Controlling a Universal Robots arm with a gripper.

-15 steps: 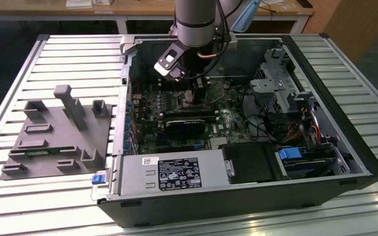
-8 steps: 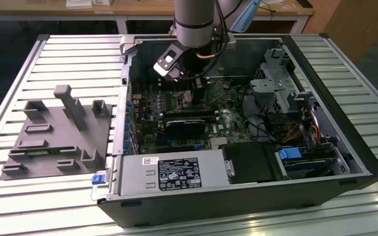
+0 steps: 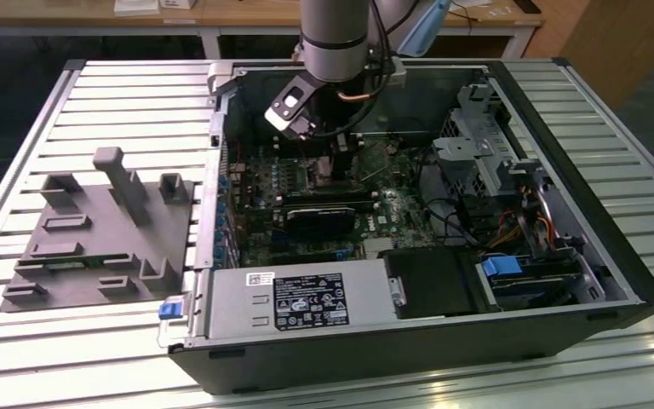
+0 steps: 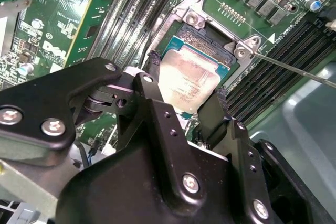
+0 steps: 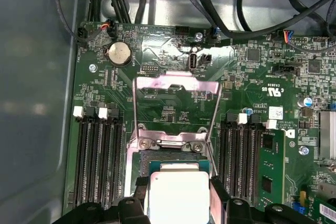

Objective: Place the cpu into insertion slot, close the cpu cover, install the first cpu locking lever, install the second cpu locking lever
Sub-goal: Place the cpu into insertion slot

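Note:
The cpu (image 4: 190, 81) (image 5: 178, 196), a small silver-topped square chip, sits between my two black fingers, right over the insertion slot (image 4: 209, 36) (image 5: 169, 142) with its silvery rim. My gripper (image 4: 186, 77) (image 5: 178, 184) (image 3: 334, 167) is shut on the chip's two opposite edges. The cpu cover (image 5: 176, 83) is swung open, away from the socket, its thin frame catching the light. Two thin wire locking levers (image 5: 135, 109) (image 4: 294, 69) stand free beside it. In the exterior view the arm reaches down into the open computer case (image 3: 633, 281), and the gripper covers the socket.
Long black memory slots (image 5: 100, 156) (image 5: 244, 156) flank the socket on both sides. Black cables (image 5: 236, 24) hang along the board's edge. A black card (image 3: 321, 217), the power supply (image 3: 293, 302) and drive cages (image 3: 475, 145) crowd the case. A grey fixture (image 3: 100, 230) lies outside on the exterior view's left.

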